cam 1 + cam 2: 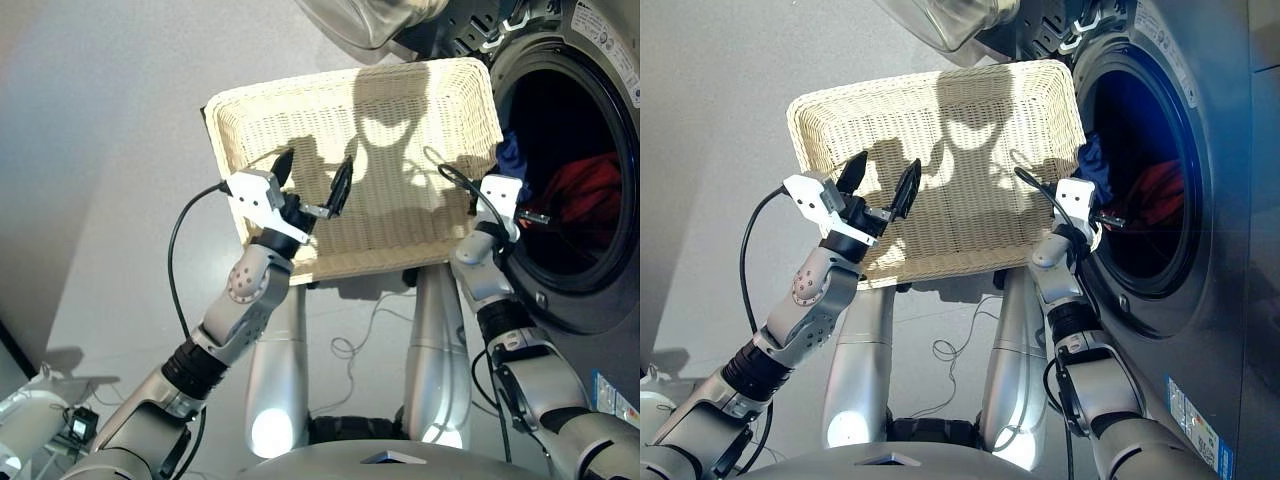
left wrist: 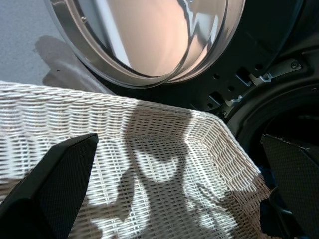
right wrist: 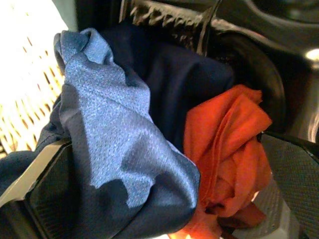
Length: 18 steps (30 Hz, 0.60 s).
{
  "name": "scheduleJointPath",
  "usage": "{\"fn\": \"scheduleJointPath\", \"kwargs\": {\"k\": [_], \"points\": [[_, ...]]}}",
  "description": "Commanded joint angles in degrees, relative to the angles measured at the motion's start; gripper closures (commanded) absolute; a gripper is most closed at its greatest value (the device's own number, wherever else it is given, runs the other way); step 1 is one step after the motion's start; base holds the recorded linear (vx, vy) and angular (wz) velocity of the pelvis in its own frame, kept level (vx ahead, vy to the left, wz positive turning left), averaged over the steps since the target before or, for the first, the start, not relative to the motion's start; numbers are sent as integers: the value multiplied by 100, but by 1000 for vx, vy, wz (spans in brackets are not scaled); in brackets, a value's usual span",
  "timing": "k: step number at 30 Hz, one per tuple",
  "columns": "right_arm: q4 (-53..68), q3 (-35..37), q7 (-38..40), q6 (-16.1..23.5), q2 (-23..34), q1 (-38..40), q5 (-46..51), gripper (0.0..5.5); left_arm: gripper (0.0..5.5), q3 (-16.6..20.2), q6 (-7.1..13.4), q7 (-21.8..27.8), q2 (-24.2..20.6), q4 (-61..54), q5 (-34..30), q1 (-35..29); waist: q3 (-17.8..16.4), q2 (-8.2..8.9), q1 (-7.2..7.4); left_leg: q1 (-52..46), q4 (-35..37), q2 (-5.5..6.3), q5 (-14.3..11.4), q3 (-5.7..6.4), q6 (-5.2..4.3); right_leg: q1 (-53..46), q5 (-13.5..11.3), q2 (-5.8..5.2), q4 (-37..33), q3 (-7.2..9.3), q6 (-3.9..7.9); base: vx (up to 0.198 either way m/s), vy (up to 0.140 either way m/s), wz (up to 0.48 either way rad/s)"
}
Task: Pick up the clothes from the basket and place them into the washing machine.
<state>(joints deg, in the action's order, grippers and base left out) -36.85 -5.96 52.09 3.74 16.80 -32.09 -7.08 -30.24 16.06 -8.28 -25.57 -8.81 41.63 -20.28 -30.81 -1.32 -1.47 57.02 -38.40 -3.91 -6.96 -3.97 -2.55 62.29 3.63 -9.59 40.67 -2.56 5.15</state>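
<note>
The cream wicker basket [image 1: 400, 110] stands in front of me with no cloth showing in it. My left gripper [image 1: 318, 162] hovers open just above its woven floor, nothing between the fingers [image 2: 60, 184]. To the right, the washing machine [image 1: 600, 290] has its round door [image 1: 365, 20] swung open. My right gripper [image 1: 535, 215] reaches in at the porthole rim. In the right wrist view its fingers stand wide apart, a navy blue garment [image 3: 114, 129] bunched between them and draped over one finger [image 3: 47, 199]. A coral-red garment [image 3: 224, 144] lies beside it in the drum.
Loose cables [image 1: 350, 345] trail on the grey floor below the basket. A small white device [image 1: 30, 425] sits at the lower left. The open glass door hangs above the basket's far rim.
</note>
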Motion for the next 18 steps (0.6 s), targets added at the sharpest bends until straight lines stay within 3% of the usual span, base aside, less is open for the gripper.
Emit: {"fn": "scheduleJointPath", "kwargs": {"k": [1, 4, 9, 12, 18], "points": [[991, 656, 566, 411, 1110, -144, -336, 0, 0, 145, 382, 126, -54, -674, -229, 90, 101, -97, 147, -152, 5, -216, 12, -15, -181, -422, 184, 18, -138, -6, 232, 0, 0, 0], [1100, 512, 412, 313, 1247, 86, -670, 0, 0, 211, 357, 163, -35, -672, -223, 127, 101, -54, 183, -135, -2, -226, 15, -13, -181, -408, 184, 28, -126, -6, 225, 0, 0, 0], [1546, 360, -318, 820, 1229, 356, -283, 0, 0, 297, 331, 245, -78, -746, -153, 219, 101, 10, 222, -85, -26, -236, 26, -6, -179, -368, 155, 34, -122, -6, 222, 0, 0, 0], [1770, 147, -1557, 1459, 1271, 593, 846, 0, 0, 406, 276, 447, -192, -818, -25, 315, 101, 85, 251, -68, -27, -260, 41, -8, -176, -354, 121, 48, -138, 1, 224, 0, 0, 0], [1784, 6, -2668, 1871, 1520, 732, 1920, 0, 0, 615, 237, 771, -352, -859, 175, 561, 101, 131, 256, -56, -47, -269, 41, 4, -184, -360, 104, 52, -134, -12, 229, 0, 0, 0]]}}
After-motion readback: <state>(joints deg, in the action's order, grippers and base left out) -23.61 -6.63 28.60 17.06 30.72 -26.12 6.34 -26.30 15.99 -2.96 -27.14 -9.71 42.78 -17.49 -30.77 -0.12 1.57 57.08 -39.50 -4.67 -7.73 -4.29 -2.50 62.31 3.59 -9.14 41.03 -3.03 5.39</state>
